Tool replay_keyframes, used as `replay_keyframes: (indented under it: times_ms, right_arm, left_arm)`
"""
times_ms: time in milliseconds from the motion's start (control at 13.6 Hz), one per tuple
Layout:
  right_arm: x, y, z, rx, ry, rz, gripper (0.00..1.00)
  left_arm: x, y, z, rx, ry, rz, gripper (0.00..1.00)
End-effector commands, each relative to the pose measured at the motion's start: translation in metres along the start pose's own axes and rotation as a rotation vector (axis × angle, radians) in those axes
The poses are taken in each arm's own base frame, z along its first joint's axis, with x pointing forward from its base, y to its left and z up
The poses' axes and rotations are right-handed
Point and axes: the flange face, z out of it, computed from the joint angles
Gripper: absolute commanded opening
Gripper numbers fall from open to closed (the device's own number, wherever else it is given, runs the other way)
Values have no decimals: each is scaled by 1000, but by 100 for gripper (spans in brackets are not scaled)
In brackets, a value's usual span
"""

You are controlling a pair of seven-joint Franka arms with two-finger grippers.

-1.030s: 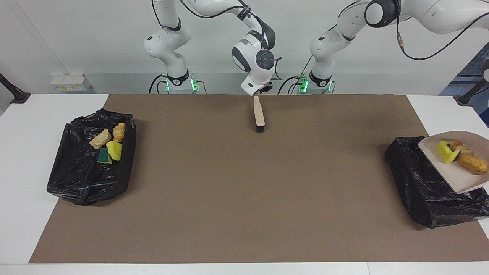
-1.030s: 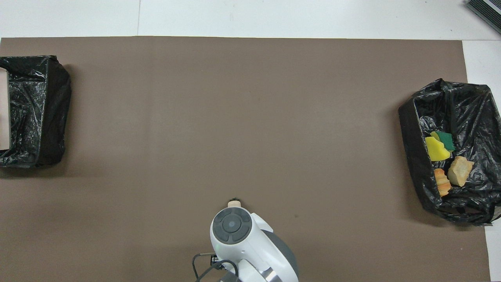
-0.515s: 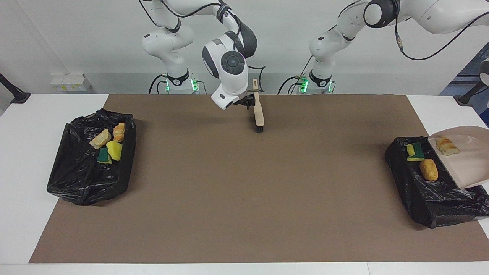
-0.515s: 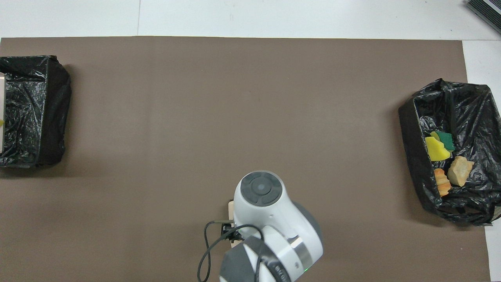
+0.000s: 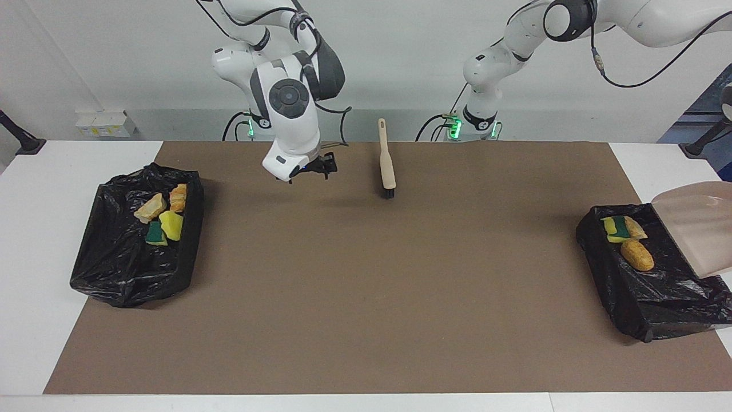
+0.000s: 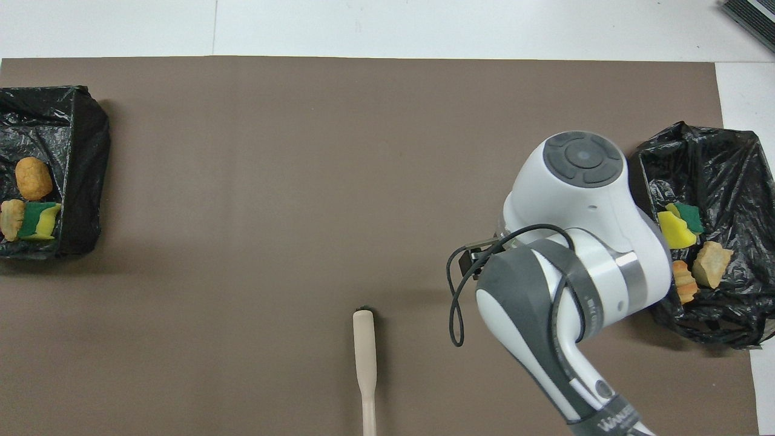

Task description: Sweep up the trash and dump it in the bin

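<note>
Three pieces of trash, a yellow-green sponge (image 5: pixel 616 227) (image 6: pixel 37 220) and two bread lumps (image 5: pixel 636 255) (image 6: pixel 33 177), lie in the black-bagged bin (image 5: pixel 646 297) (image 6: pixel 82 181) at the left arm's end. The beige dustpan (image 5: pixel 695 229) hangs tilted and empty over that bin. My left gripper is out of view past the frame edge. The other bin (image 5: pixel 126 263) (image 6: pixel 720 315), at the right arm's end, holds sponge pieces (image 5: pixel 171 224) (image 6: pixel 675 230) and bread lumps (image 5: pixel 150 208) (image 6: pixel 711 263). My right gripper (image 5: pixel 315 167) is open and empty over the mat, beside the brush.
The beige brush (image 5: pixel 387 163) (image 6: pixel 364 357) lies flat on the brown mat (image 5: pixel 366 297) near the robots, bristles pointing away from them. The right arm's wrist (image 6: pixel 575 242) covers part of the mat next to its bin in the overhead view.
The dustpan tipped steeper and its three scraps slid into the bin below. My right gripper let go of the brush and moved toward the right arm's end.
</note>
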Motion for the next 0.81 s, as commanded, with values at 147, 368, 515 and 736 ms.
replay_keyframes:
  times_ms: [147,368,515,736]
  right_arm:
    - [10,104,-30,-13,42,-73,100]
    - [8,144,-43,-16,68,-70,100]
    - [3,176,-76,-44,131,-21,100]
    - [-24,219,-114,-46,208,63,100]
  left_arm:
    - [70,-23,-71,-41,22,102,0]
    - [126,-29,-87,-78,141,61,0]
    - [182,-28,-95,-118,185,-38,0]
    - [266,-20,-113,-179,257,-224,0]
